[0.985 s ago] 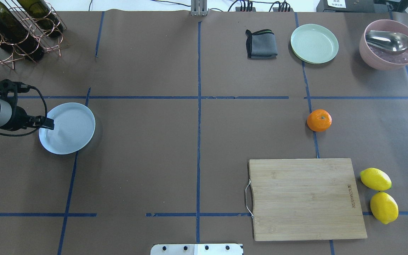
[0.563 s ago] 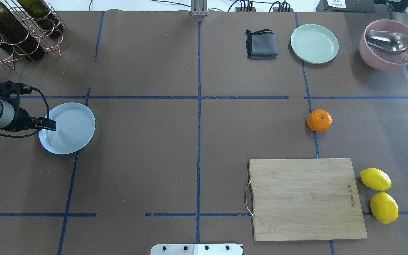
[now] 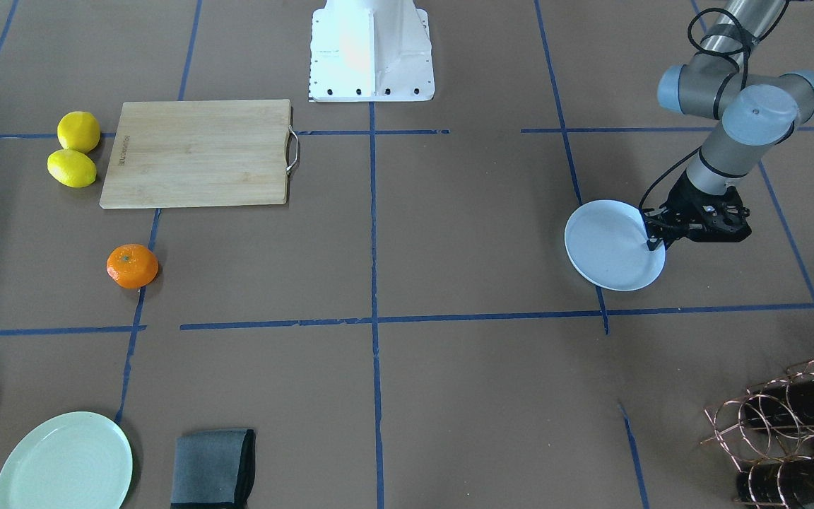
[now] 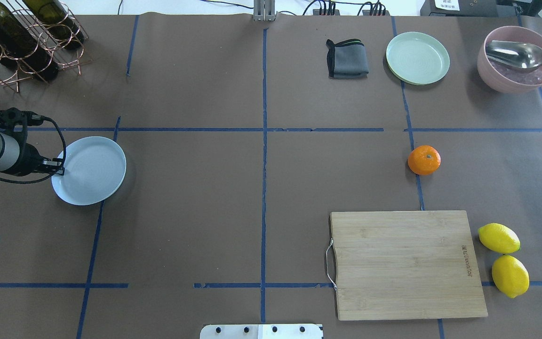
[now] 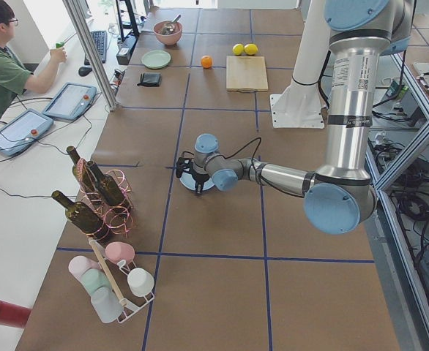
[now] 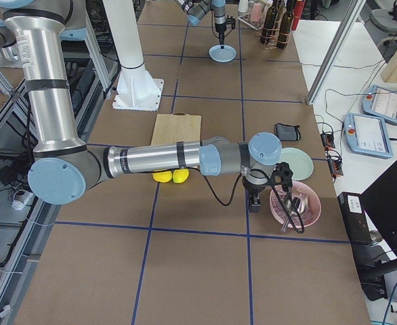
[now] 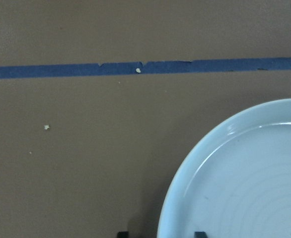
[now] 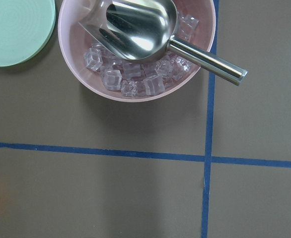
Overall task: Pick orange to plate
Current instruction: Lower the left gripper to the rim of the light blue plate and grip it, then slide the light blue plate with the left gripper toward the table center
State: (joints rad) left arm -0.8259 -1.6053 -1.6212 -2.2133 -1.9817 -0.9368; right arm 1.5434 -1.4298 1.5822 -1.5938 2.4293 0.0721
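Reaching arm: right gripper (image 6: 255, 203) nearer the fruit; jaws open.
Orange (image 4: 424, 160): centre-right of overhead frame.
Plate (image 4: 92, 170): far left, well apart.
Left gripper (image 4: 59, 165): parted, straddling plate rim.

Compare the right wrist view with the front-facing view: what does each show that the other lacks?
Only the right wrist view shows the pink bowl of ice cubes with the scoop. Only the front-facing view shows the plate with the left gripper at its rim, the lemons, cutting board and cloth. Both show the pale green plate and the orange, a sliver at the wrist view's edge.
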